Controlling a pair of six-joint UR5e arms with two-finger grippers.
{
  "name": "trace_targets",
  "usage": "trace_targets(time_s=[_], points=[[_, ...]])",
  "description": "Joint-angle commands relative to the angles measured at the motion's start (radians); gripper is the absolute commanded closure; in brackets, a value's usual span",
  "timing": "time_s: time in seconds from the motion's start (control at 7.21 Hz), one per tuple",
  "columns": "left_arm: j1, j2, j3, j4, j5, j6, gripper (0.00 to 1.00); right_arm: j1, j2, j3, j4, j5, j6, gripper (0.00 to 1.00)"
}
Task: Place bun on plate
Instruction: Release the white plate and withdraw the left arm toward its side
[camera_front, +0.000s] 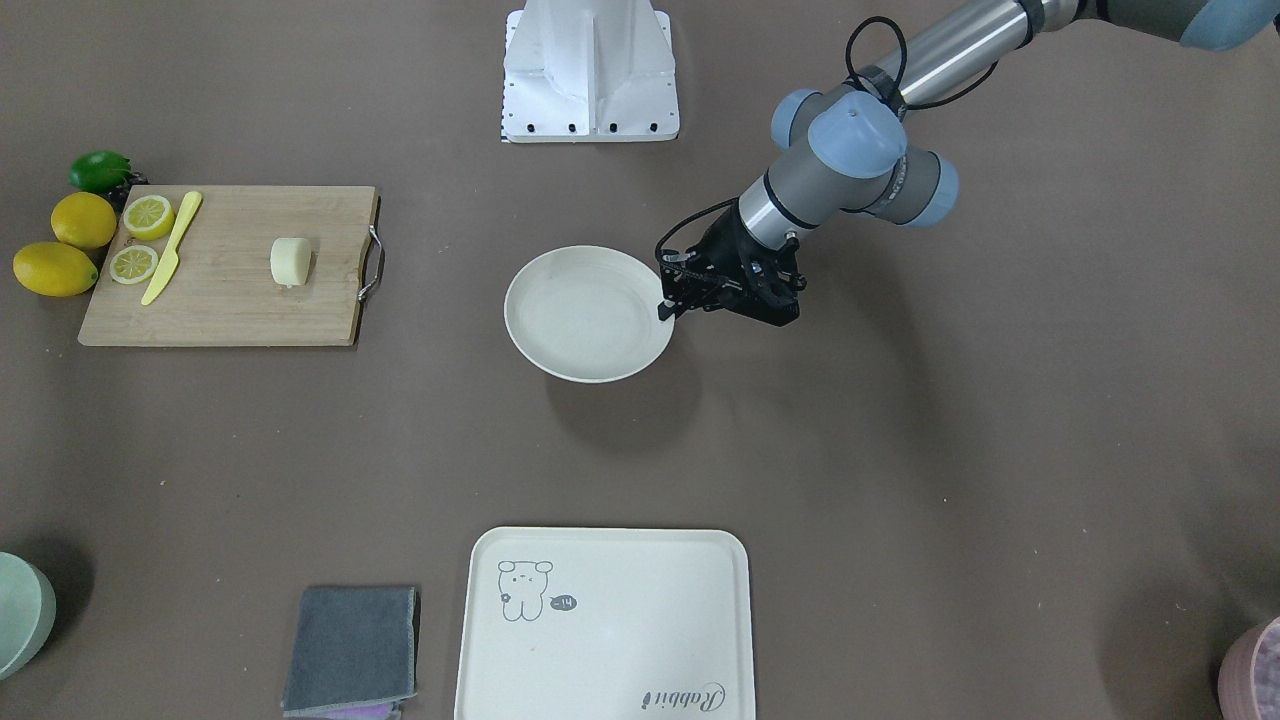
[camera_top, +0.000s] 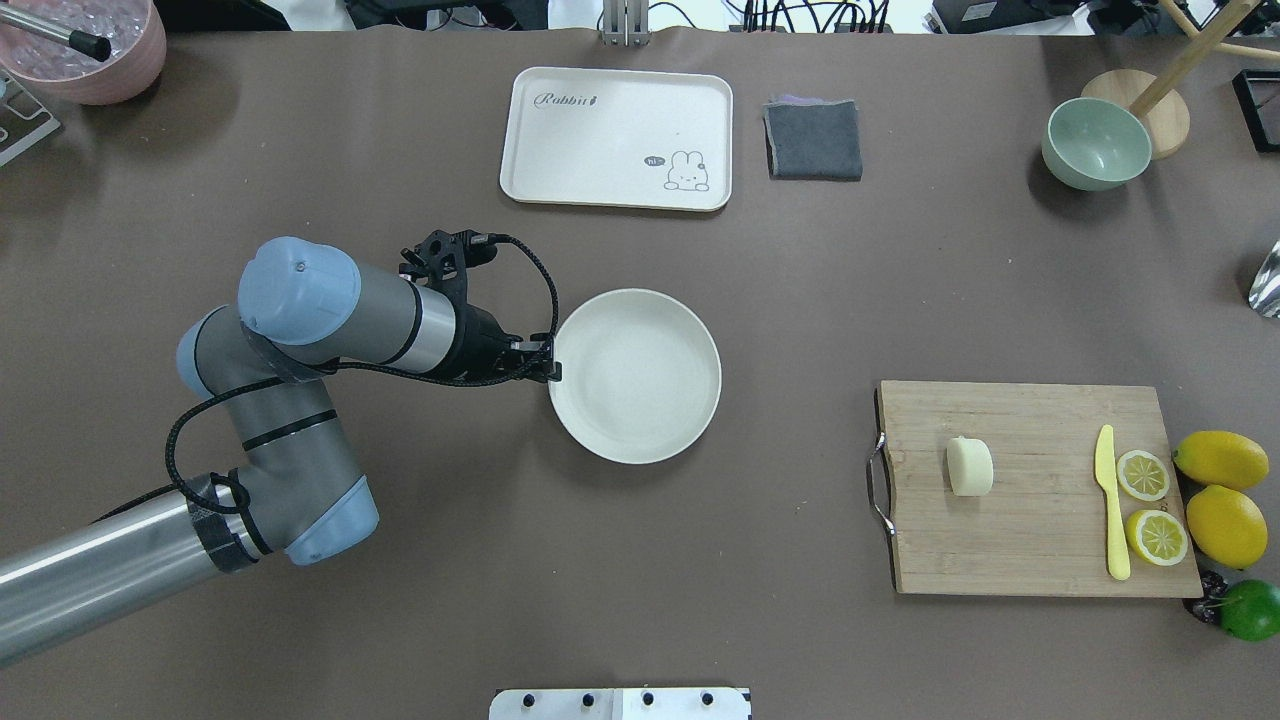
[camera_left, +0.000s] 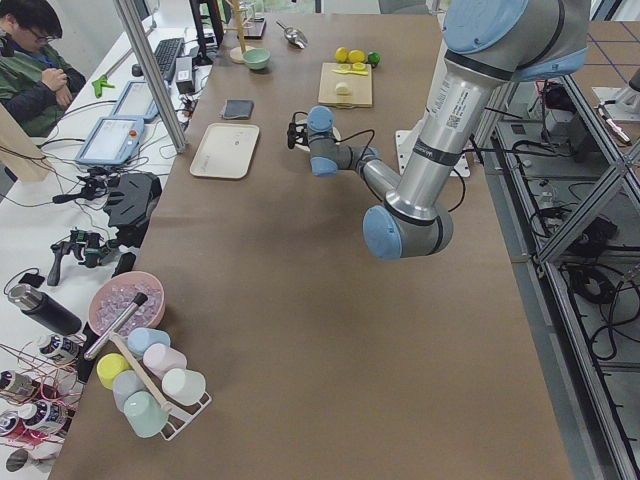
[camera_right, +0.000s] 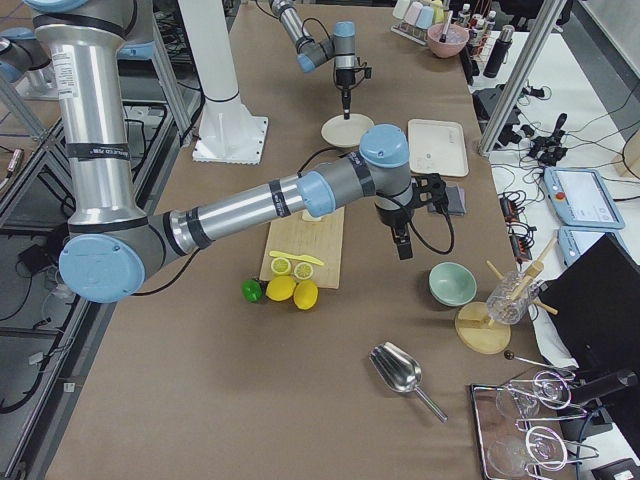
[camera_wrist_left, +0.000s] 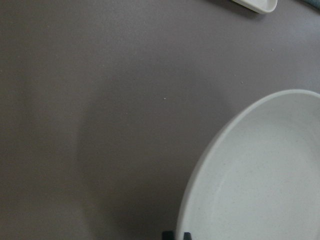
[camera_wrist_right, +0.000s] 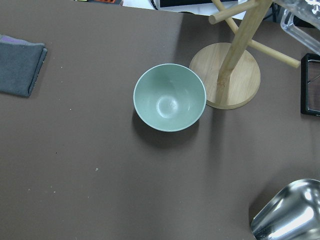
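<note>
The bun (camera_top: 969, 466) lies on its side on a wooden cutting board (camera_top: 1040, 520), far to the right of the plate (camera_top: 635, 375). That plate is round, cream-white and has nothing in it. My left gripper (camera_top: 552, 368) is at the plate's left rim; in the left wrist view its fingertips (camera_wrist_left: 171, 235) sit close together at the rim (camera_wrist_left: 200, 165), shut on it. In the front-facing view the bun (camera_front: 291, 261) is left of the plate (camera_front: 588, 315) and the left gripper (camera_front: 667, 307). My right gripper (camera_right: 402, 248) hangs over the table near the green bowl; I cannot tell its state.
A yellow knife (camera_top: 1110, 500), two lemon halves (camera_top: 1142, 475), whole lemons (camera_top: 1222, 458) and a lime (camera_top: 1250, 608) are at the board's right end. A cream tray (camera_top: 616, 138), grey cloth (camera_top: 813, 139), green bowl (camera_top: 1095, 143) and a wooden stand (camera_top: 1150, 105) line the far side.
</note>
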Motion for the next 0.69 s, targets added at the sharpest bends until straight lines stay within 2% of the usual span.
trace_targets(time_s=[0.0,0.14,0.42,0.55], points=[[-0.045,0.001,-0.005,0.001,-0.005,0.003,0.02,-0.023,0.0,-0.007,0.047,0.0,0.008,0.0],[-0.08,0.004,-0.016,0.004,-0.008,0.005,0.02,-0.034,0.009,-0.007,0.047,0.007,0.008,0.0],[-0.204,0.076,-0.077,0.007,-0.097,0.008,0.02,-0.079,0.024,-0.007,0.035,0.026,0.012,0.0],[-0.253,0.12,-0.101,0.007,-0.149,0.085,0.02,-0.097,0.024,-0.005,0.033,0.046,0.012,0.0]])
